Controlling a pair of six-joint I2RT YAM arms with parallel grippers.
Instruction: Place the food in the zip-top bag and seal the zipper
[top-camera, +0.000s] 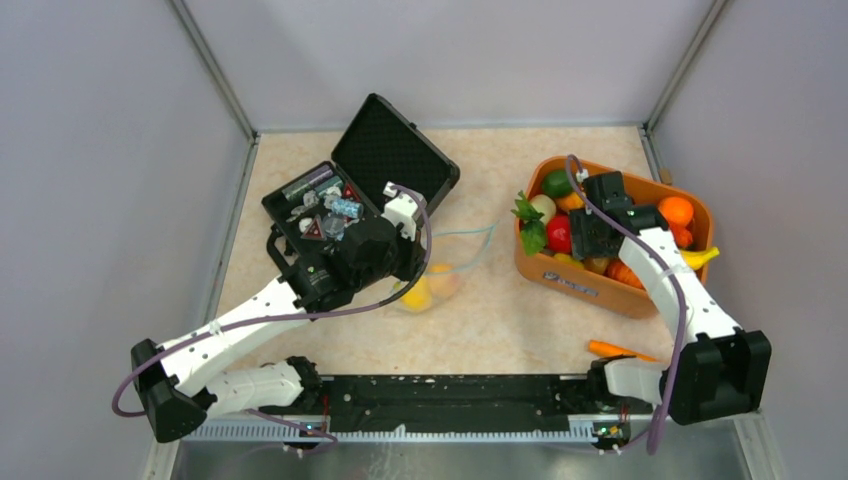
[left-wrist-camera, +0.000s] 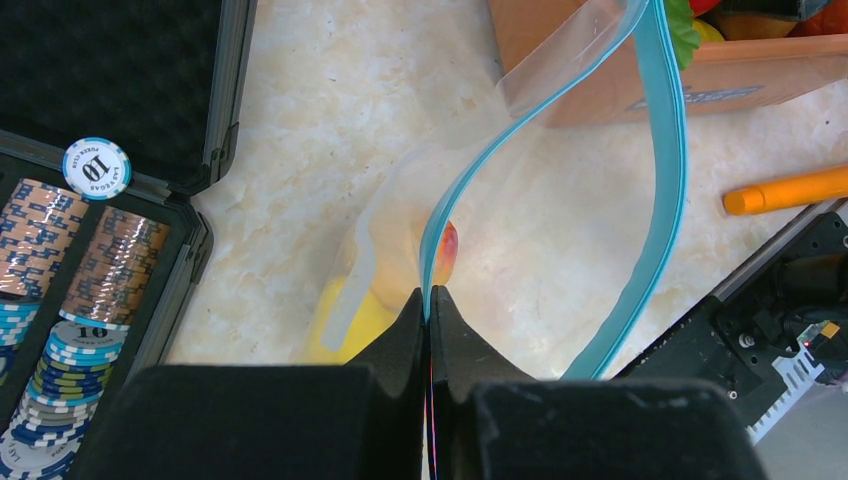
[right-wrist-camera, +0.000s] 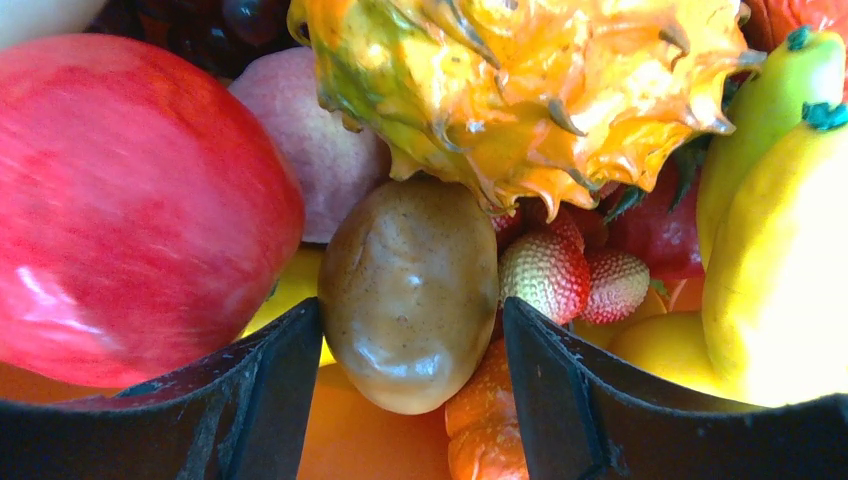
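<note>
The clear zip-top bag (top-camera: 455, 262) lies at the table's middle with its mouth open. A yellow toy fruit (left-wrist-camera: 352, 322) and an orange-red one (left-wrist-camera: 447, 250) are inside. My left gripper (left-wrist-camera: 428, 297) is shut on the teal zipper (left-wrist-camera: 665, 150) strip at one side of the mouth and holds that edge up; it also shows in the top view (top-camera: 400, 258). My right gripper (right-wrist-camera: 410, 345) is open, down in the orange basket (top-camera: 640, 295), with a finger on each side of a brown potato-like toy (right-wrist-camera: 410, 275). Its place in the top view (top-camera: 592, 240) is over the basket's near left part.
The basket holds more toy food: a red apple (right-wrist-camera: 130, 200), a spiky yellow-orange fruit (right-wrist-camera: 540, 80), strawberries (right-wrist-camera: 548, 275), a banana (right-wrist-camera: 770, 250). An open black case (top-camera: 395, 150) with poker chips (left-wrist-camera: 97, 167) stands behind my left arm. An orange carrot-like stick (top-camera: 615, 350) lies near my right base.
</note>
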